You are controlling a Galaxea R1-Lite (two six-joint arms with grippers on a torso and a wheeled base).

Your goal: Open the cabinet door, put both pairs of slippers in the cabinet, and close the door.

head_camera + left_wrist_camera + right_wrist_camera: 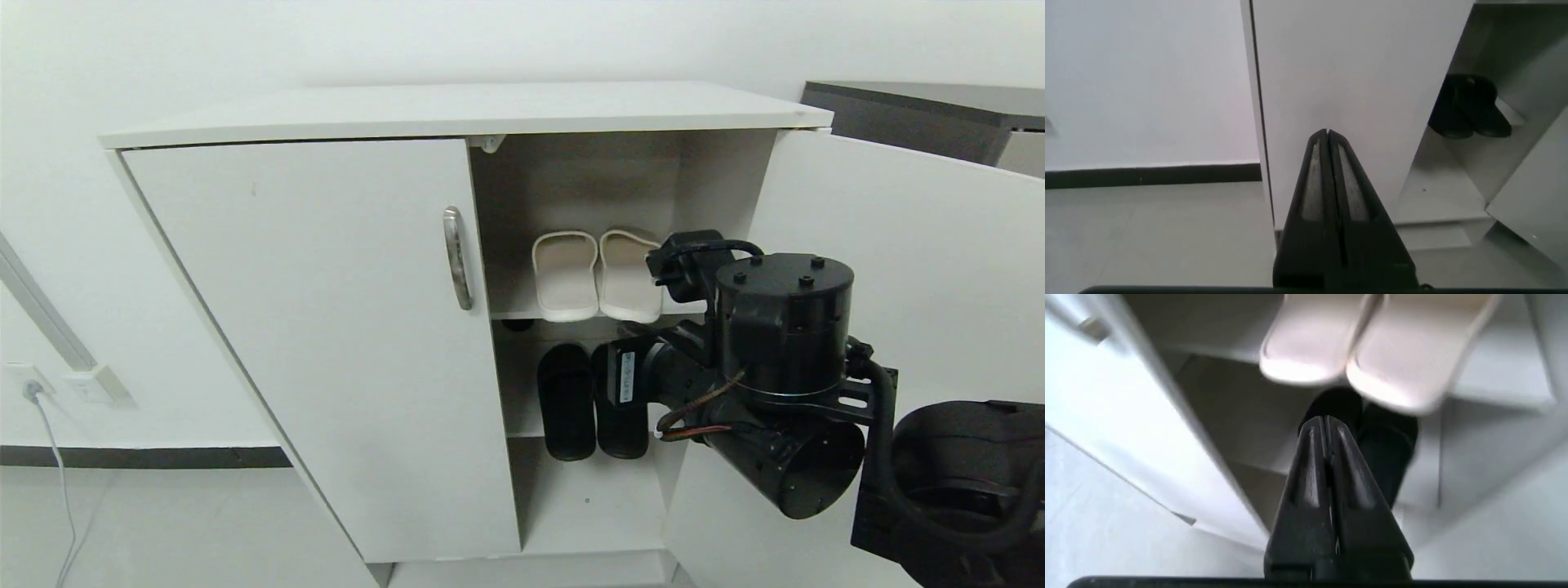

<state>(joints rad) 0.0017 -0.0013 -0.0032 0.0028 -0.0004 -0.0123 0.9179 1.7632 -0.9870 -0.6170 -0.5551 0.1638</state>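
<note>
2 white slippers (pixel 565 278) above 2 black slippers (pixel 567 404).

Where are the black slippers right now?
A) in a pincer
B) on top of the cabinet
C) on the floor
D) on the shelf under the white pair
D: the black slippers lie inside the cabinet, one shelf below the white slippers.

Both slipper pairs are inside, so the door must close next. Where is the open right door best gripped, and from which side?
The open right door is a thin flat panel swung wide, only its inner face showing; any handle is hidden behind it. Probably grip its free edge, far from the hinges, coming from the outer side.
</note>
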